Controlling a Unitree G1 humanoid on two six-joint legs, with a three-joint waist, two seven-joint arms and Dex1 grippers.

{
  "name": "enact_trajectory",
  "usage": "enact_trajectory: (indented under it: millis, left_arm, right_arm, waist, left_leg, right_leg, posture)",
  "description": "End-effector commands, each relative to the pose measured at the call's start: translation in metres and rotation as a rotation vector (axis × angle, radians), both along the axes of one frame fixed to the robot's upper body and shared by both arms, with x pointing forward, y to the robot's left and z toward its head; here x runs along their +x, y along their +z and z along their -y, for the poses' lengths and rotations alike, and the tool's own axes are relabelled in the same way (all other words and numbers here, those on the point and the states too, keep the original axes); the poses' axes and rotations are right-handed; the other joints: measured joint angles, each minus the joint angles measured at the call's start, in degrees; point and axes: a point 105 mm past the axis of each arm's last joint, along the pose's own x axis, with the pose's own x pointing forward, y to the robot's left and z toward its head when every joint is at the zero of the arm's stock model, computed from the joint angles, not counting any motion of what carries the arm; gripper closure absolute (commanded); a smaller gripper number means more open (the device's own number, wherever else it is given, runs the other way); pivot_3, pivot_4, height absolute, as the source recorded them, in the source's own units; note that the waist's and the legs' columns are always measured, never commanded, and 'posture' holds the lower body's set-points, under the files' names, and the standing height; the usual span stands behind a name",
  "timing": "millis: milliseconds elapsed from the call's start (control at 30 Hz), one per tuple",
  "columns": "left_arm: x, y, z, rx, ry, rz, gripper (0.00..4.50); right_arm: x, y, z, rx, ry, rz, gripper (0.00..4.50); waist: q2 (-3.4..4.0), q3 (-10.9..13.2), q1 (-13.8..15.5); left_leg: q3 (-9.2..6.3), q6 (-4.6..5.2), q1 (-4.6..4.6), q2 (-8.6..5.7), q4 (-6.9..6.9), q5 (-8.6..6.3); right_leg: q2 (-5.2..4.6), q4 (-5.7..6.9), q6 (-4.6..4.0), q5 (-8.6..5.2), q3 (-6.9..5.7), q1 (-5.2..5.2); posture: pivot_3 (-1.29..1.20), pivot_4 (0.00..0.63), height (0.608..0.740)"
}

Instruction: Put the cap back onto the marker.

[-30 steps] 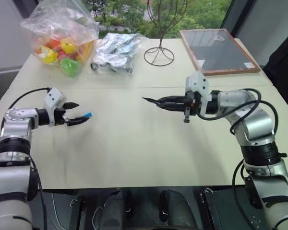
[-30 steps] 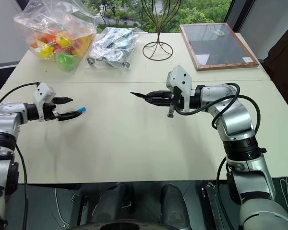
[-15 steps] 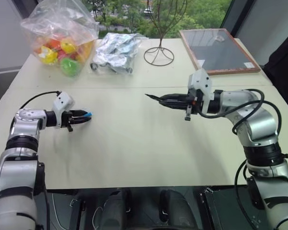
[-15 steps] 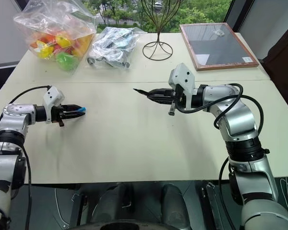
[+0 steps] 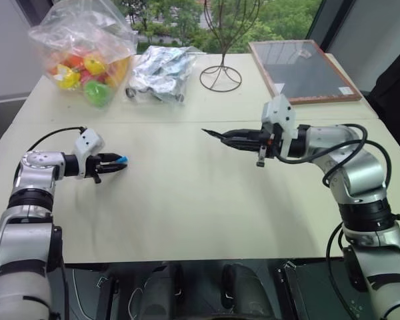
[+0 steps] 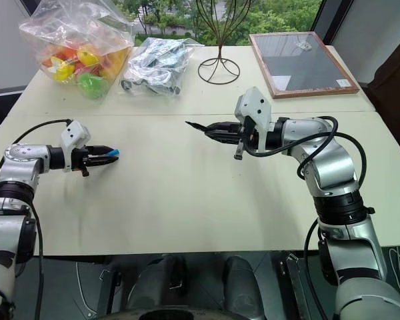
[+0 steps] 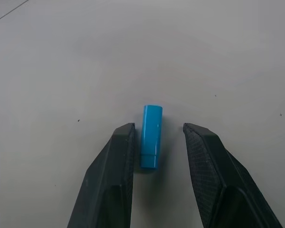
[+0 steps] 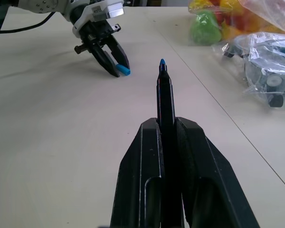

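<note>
The cap (image 7: 151, 137), a small light-blue cylinder, lies on the pale table (image 5: 187, 200) at the left. My left gripper (image 7: 159, 126) is low over the table with one black finger on each side of the cap. A narrow gap shows on both sides, wider on one. The head view shows the cap (image 5: 123, 160) at that gripper's (image 5: 118, 162) tips. My right gripper (image 5: 237, 140) hovers above the middle of the table, shut on the black marker (image 8: 165, 102). The marker sticks out level towards the left arm, and its small blue tip (image 8: 162, 62) is bare.
Along the far side of the table stand a clear bag of colourful toys (image 5: 83, 57), a bag of silvery packets (image 5: 161, 70), a wire stand (image 5: 221, 73) and a wooden-framed panel (image 5: 300, 70). Bare tabletop lies between the two grippers.
My left gripper's fingers have drawn in from wide open to close around the cap, all within the first half second. The right gripper and the marker have stayed put.
</note>
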Motion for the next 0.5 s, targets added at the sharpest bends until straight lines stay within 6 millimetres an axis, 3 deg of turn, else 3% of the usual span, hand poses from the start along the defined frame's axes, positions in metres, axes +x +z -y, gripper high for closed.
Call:
enact_trajectory:
  millis: [33, 133, 500]
  left_arm:
    - [-0.005, -0.008, -0.006, 0.01, 0.012, -0.048, 3.36]
    - [-0.005, -0.008, -0.006, 0.014, 0.012, -0.047, 4.46]
    - [-0.001, 0.002, -0.005, 0.03, -0.001, 0.004, 4.46]
  right_arm:
    - [-0.001, 0.014, 0.004, 0.012, -0.006, 0.057, 4.5]
    - [0.0, 0.013, 0.005, 0.008, -0.011, 0.056, 4.5]
    - [0.003, 0.01, 0.011, -0.013, -0.024, 0.056, 4.5]
  waist:
    - [0.0, 0.0, 0.0]
    - [0.0, 0.0, 0.0]
    - [0.0, 0.0, 0.0]
  left_leg:
    - [0.0, 0.0, 0.0, 0.0, 0.0, 0.0]
    - [0.0, 0.0, 0.0, 0.0, 0.0, 0.0]
    - [0.0, 0.01, 0.01, 0.0, 0.0, -0.01]
  right_leg:
    - [0.0, 0.0, 0.0, 0.0, 0.0, 0.0]
    - [0.0, 0.0, 0.0, 0.0, 0.0, 0.0]
    - [0.0, 0.0, 0.0, 0.0, 0.0, 0.0]
  posture:
    - [0.0, 0.15, 0.74]
    - [0.0, 0.15, 0.74]
    - [0.0, 0.15, 0.74]
